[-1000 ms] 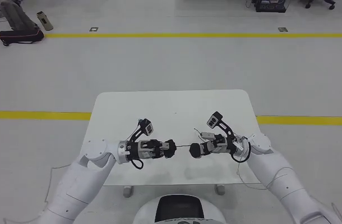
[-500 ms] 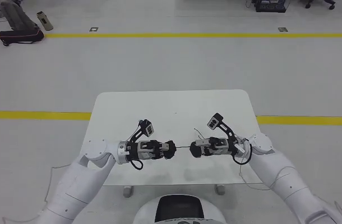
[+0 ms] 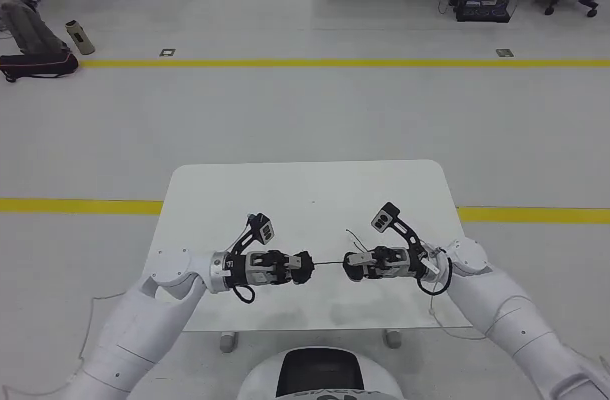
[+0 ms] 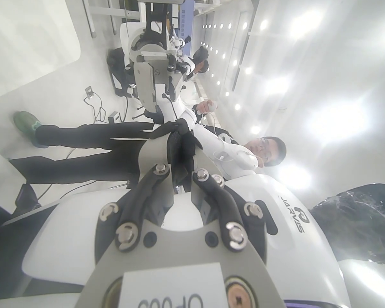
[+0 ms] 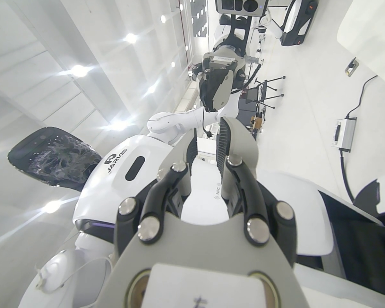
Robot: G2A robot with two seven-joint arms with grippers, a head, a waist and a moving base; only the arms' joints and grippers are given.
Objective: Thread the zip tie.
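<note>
**Now lined up for threading**

We log the left gripper pinched shut on one end of the zip tie, holding the strap level in the air, we judge, as a steady target. The right gripper faces it, jaws apart around the free end, presumably to align it. Both hang over the near half of the table.

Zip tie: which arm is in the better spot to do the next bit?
Right, probably. The left gripper is shut on the zip tie, and its loose end sits between the right gripper's parted jaws, ready to pinch.
</note>
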